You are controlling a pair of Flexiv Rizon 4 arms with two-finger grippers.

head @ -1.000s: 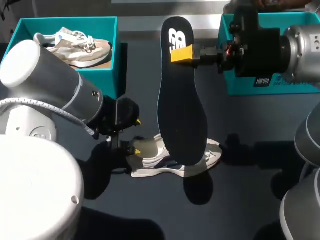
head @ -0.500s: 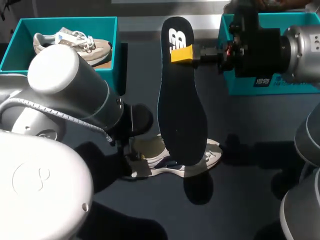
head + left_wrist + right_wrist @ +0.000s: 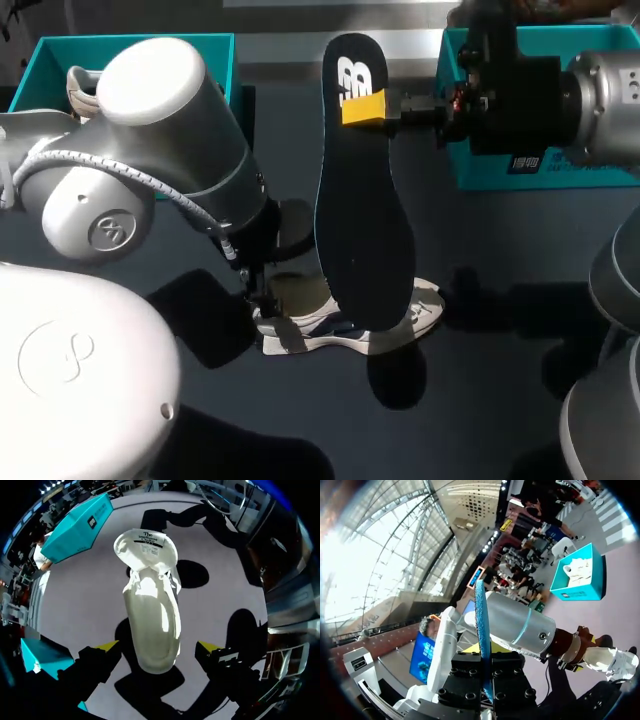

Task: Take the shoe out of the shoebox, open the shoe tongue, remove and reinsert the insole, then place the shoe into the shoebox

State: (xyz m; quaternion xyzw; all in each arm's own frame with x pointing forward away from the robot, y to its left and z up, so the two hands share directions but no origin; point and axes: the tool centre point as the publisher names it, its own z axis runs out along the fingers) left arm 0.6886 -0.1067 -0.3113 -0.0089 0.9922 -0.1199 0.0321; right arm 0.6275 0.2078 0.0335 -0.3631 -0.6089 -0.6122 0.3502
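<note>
Lower centre of the head view: the shoe lies on the desk, heel toward the left gripper. That gripper's fingers stand apart on either side of the heel, touching nothing, and the shoe runs lengthwise straight ahead of them. At upper centre, the right gripper is clamped on the top of the insole. The insole hangs upright, and its lower end overlaps the shoe.

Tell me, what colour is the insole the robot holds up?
Dark navy insole with a white mark at its heel; head view shows it best.
</note>
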